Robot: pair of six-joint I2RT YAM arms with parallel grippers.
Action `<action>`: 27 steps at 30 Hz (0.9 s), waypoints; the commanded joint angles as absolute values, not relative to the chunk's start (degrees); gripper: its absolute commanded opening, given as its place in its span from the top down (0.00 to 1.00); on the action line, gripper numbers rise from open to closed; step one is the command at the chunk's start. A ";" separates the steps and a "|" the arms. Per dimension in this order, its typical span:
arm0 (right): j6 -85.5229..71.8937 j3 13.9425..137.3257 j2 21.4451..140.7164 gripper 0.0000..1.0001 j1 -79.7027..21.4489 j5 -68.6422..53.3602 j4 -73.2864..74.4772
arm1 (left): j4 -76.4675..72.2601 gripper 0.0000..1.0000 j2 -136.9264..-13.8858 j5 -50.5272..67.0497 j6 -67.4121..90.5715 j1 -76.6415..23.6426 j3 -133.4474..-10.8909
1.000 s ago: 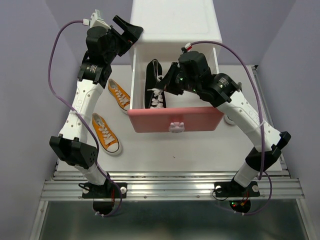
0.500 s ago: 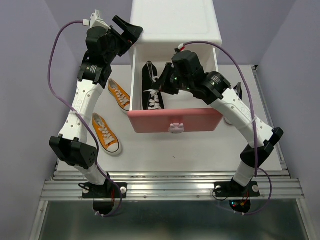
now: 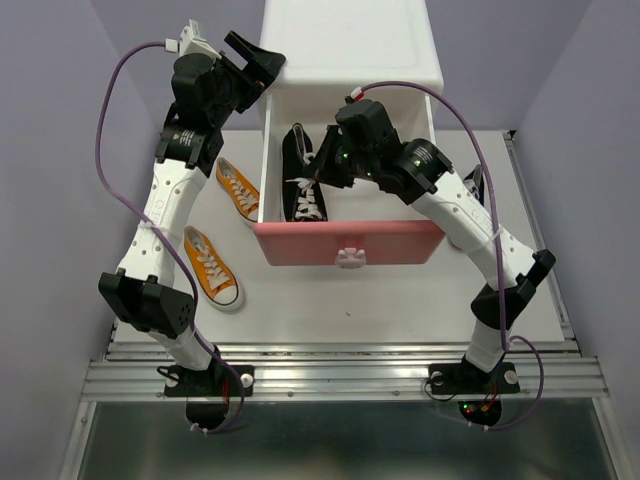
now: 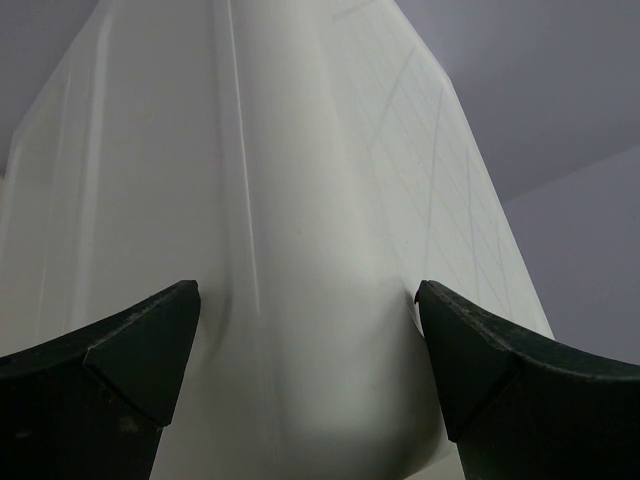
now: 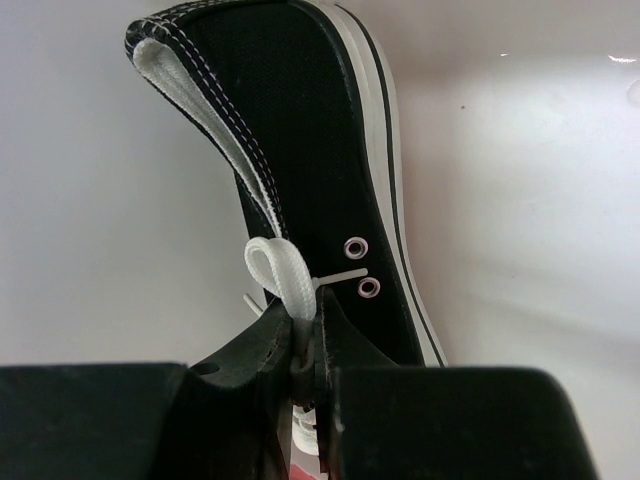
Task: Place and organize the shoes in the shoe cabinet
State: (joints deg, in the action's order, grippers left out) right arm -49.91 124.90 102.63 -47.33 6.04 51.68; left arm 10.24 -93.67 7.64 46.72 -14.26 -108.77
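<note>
Right gripper [image 5: 303,340] is pinched together on a white lace loop of the black sneaker [image 3: 300,185]. That sneaker sits in the 9 o'clock half of the open upper drawer [image 3: 350,243], heel toward 12; can't tell if it rests on the floor. Left gripper [image 3: 255,60] has its jaws apart, straddling the shoe cabinet [image 4: 300,200] corner at 11 o'clock. 2 orange sneakers [image 3: 238,188] lie on the table [image 3: 400,300] at 9 o'clock of the drawer, and the second black sneaker [image 3: 474,186] is at 3, mostly hidden. Risks: a lace-only hold may slip or untie. The shoe could then swing, land tilted and crowd out its mate.
</note>
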 commanded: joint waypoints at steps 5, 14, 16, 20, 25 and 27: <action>-50.27 130.17 103.10 1.00 -48.08 13.61 53.35 | 31.55 0.01 -98.96 6.68 42.28 -14.15 -103.18; -48.35 130.17 103.53 0.99 -48.08 11.87 51.17 | 31.11 0.01 -99.58 6.77 42.80 -14.15 -103.27; -47.47 130.08 103.71 0.99 -48.08 10.73 50.10 | 31.11 0.01 -99.58 6.77 42.71 -14.24 -103.36; -45.97 130.34 104.94 0.99 -48.08 8.27 48.69 | 31.03 0.01 -99.84 6.77 42.80 -14.24 -103.36; -46.32 130.87 106.43 0.99 -48.08 7.38 48.96 | 31.11 0.01 -99.84 6.77 42.72 -14.24 -103.27; -46.14 130.87 107.14 0.99 -48.08 7.03 48.69 | 31.11 0.01 -99.84 6.77 42.63 -14.15 -103.36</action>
State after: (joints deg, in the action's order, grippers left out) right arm -47.27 128.46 106.39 -47.66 8.95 54.35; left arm 10.02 -93.95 7.53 47.24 -14.26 -108.40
